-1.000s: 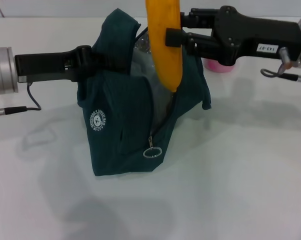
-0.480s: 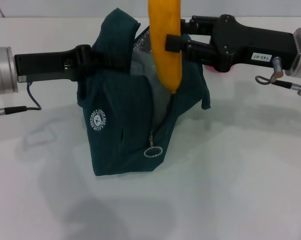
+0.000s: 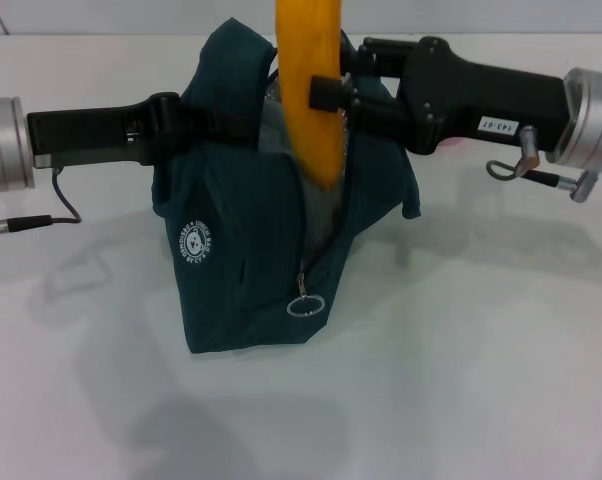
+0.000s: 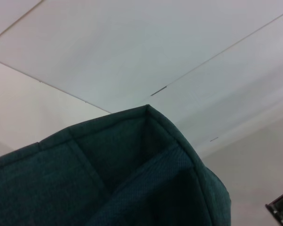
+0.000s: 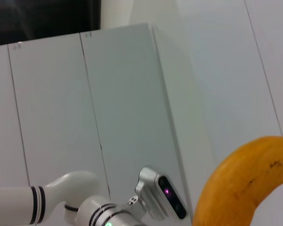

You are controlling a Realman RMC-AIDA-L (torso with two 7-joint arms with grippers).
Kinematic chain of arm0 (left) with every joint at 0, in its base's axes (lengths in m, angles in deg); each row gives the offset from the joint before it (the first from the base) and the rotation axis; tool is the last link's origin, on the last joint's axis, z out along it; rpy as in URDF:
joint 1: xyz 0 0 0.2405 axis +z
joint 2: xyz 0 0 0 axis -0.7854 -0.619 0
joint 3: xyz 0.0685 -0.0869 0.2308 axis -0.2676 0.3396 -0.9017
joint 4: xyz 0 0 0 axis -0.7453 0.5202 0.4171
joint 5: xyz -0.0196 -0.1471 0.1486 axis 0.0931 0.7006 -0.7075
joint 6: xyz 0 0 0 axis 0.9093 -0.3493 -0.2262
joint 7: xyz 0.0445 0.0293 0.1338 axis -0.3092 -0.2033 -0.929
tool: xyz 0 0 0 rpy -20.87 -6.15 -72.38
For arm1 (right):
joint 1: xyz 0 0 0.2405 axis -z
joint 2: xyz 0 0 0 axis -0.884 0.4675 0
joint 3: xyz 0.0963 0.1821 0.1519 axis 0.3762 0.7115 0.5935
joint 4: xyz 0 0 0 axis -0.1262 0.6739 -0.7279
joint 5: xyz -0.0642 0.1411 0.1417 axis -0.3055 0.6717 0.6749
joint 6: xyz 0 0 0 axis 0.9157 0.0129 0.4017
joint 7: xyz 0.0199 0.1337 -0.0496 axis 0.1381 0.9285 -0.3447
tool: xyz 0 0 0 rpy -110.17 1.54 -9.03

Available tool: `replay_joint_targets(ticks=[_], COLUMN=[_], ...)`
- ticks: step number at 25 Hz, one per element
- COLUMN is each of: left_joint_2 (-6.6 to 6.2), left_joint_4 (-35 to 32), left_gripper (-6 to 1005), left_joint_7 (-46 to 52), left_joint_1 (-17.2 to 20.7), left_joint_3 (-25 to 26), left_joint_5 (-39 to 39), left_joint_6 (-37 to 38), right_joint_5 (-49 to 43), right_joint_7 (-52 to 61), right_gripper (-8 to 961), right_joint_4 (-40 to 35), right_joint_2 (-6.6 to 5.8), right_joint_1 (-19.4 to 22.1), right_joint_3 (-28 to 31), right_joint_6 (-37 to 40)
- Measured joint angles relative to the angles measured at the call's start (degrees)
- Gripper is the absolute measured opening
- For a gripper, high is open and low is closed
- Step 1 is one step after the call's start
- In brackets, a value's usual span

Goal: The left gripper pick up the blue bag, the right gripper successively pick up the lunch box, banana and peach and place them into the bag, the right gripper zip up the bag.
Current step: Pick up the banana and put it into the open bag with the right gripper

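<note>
The blue bag stands open on the white table, dark teal with a white round logo and a ring zipper pull. My left gripper is shut on the bag's upper left edge and holds it up; the bag's rim also shows in the left wrist view. My right gripper is shut on the banana, which hangs upright with its lower tip inside the bag's mouth. The banana also shows in the right wrist view. A clear lunch box shows inside the opening. The peach is almost hidden behind my right arm.
The white table spreads around the bag in front and to the right. My right arm crosses above the bag's right side. A cable hangs from the left wrist.
My right gripper has moved down a little with the banana, keeping it over the middle of the opening. The left gripper and bag have stayed still.
</note>
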Motion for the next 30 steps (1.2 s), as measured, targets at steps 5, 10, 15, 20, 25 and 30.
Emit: replay_joint_targets(ticks=[5,10,15,20,25,30], left_joint_2=[-0.01,0.03,0.03,0.0,0.0,0.0], left_joint_4=[0.0,0.0,0.0,0.0,0.0,0.0], left_gripper=[25,25,26,26,26,26], left_joint_7=[-0.3,-0.5,-0.5,-0.4,-0.4,-0.5], left_joint_1=[0.1,0.1,0.1,0.2,0.4,0.4], left_joint_3=[0.0,0.0,0.0,0.0,0.0,0.0], left_joint_5=[0.0,0.0,0.0,0.0,0.0,0.0], left_joint_6=[-0.3,-0.4,-0.4,-0.4,-0.3,-0.3], right_joint_5=[0.2,0.2,-0.1,0.2,0.2,0.0], right_joint_7=[-1.5,-2.3,-2.3,-2.0,-1.9,-0.9], right_gripper=[409,410,410,411,411,478], right_joint_4=[1.8,3.8,4.3,4.3,4.1,3.9], right_joint_2=[0.0,0.0,-0.01,0.0,0.0,0.0], right_joint_1=[0.3,0.4,0.3,0.3,0.3,-0.1], right_joint_3=[-1.0,-1.0,-1.6,-3.0,-3.5,-4.5], right_joint_6=[-0.6,-0.8,-1.3,-3.7,-3.9,-4.8])
